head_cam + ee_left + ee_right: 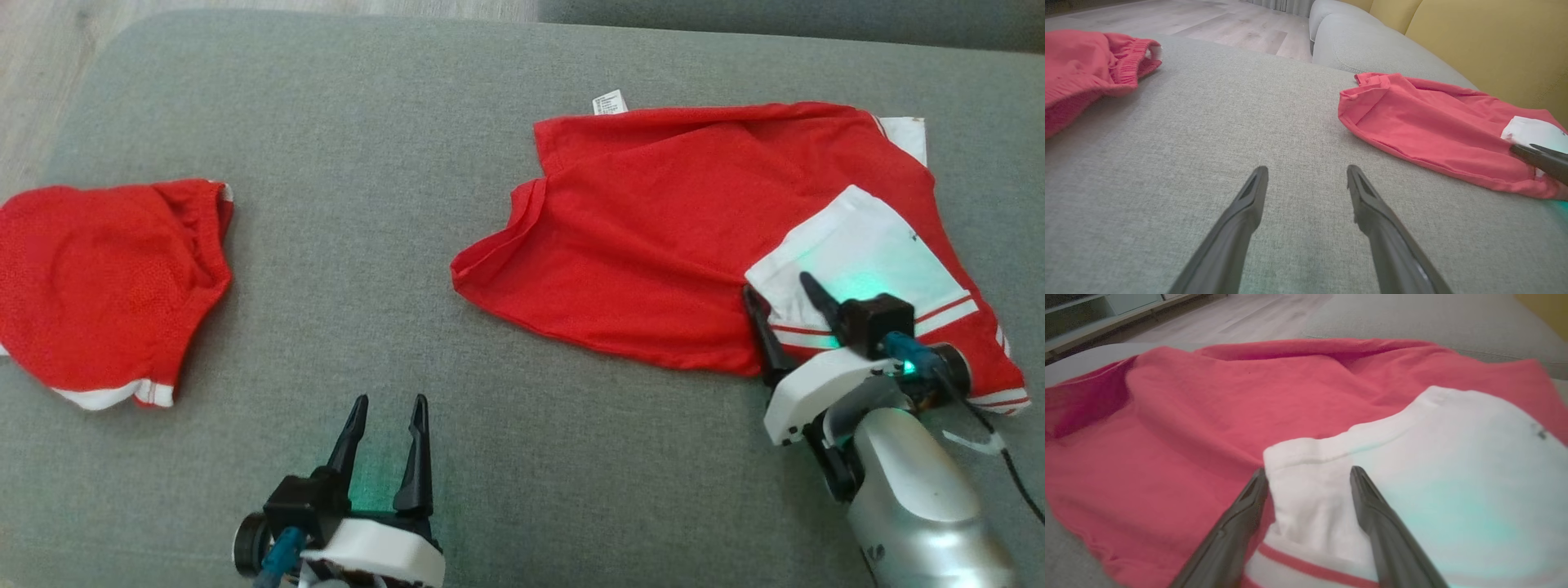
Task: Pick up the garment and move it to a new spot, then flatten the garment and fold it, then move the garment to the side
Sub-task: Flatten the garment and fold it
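Our right gripper (775,286), jaws wide and empty, straddles the white sleeve (865,253) edge of the garment (653,245); we should press low before pinching. Left gripper (390,402), equally open and empty, hangs well apart from the garment.

The garment (653,237) was soft matt red cloth with a smooth white panel (865,245). The other red piece (98,278) looked like coarser mesh. The sofa seat (367,245) was rough grey weave. The left end effector (390,402) had matt dark plastic fingers (418,449); the right forearm (914,482) shone silver.
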Tool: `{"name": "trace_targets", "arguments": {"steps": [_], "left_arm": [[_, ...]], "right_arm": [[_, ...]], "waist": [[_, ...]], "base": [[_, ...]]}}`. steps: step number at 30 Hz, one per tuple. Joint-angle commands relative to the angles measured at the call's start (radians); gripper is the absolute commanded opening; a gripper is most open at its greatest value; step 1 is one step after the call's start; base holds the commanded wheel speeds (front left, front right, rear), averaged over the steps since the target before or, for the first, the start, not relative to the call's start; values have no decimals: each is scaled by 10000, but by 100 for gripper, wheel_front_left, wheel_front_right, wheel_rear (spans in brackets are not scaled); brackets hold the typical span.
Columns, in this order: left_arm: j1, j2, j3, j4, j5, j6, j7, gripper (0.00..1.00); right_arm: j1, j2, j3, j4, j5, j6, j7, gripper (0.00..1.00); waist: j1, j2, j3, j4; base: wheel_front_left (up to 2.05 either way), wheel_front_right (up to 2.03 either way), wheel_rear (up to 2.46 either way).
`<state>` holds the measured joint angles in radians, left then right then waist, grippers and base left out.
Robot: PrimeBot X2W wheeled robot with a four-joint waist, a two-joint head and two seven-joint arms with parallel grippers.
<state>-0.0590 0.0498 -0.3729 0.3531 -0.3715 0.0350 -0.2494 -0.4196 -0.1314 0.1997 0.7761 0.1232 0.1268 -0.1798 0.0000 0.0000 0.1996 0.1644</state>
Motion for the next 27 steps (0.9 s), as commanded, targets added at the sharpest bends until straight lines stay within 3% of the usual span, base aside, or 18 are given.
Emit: {"name": "trace_targets", "arguments": {"steps": [1,12,13,14,15,16,27], "left_arm": [[-274,5,234,-291,-67,31,-124,100],[-206,5,220,-331,-8,43,-124,100],[-203,5,223,-344,-3,41,-124,100],[-198,5,229,-355,1,40,-124,100],[-192,5,236,-365,8,36,-124,100],[-184,5,245,-372,18,32,-124,100],[-149,5,395,-313,81,-42,-124,100]], "right_arm": [[-246,113,-37,-137,119,39,-212,100],[-252,319,-841,166,700,39,-568,100],[-243,342,-890,136,770,39,-617,95],[-233,354,-887,103,792,39,-656,87],[-216,372,-898,52,857,39,-694,48],[-202,389,-903,-5,914,39,-725,0],[-346,261,-1625,-1879,1201,39,-817,0]], "waist": [[0,0,-14,15],[0,0,-10,70],[0,0,-15,70],[0,0,-19,68],[0,0,-26,61],[0,0,-37,51],[0,0,-335,-206]], "base": [[0,0,0],[0,0,0],[0,0,0],[0,0,0],[0,0,0],[0,0,0],[0,0,0]]}}
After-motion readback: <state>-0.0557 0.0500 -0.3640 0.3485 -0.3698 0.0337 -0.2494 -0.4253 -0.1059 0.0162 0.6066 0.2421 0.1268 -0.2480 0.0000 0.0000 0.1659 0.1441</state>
